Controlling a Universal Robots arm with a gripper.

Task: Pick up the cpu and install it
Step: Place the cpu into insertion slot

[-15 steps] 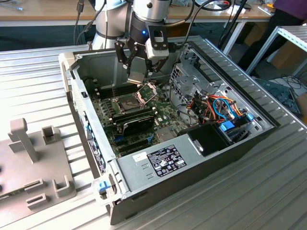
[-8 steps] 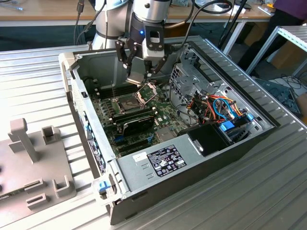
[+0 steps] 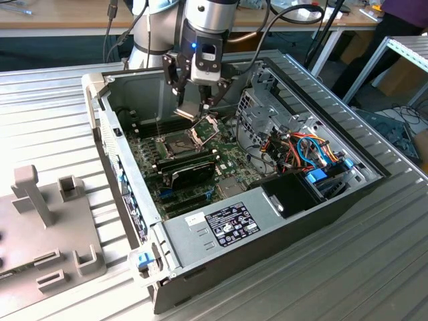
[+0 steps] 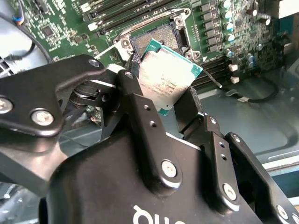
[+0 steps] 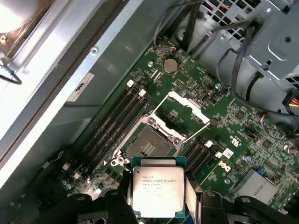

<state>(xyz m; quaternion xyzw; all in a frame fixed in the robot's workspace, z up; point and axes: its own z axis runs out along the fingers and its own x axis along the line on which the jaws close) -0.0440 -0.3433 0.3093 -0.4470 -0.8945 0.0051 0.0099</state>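
The cpu (image 4: 166, 79) is gripped by its edges between the two black fingers (image 4: 135, 100) of the pincer (image 3: 194, 107), with its silvery top turned towards both wrist views. It is held in the air inside the open computer case (image 3: 124, 167), which lies on the ribbed metal desk (image 3: 53, 100). Just beneath it, on the green motherboard (image 5: 224, 116), the dark socket (image 5: 148, 147) is seen bare, its hinged metal frame (image 5: 187, 109) swung open. The chip is not yet seated.
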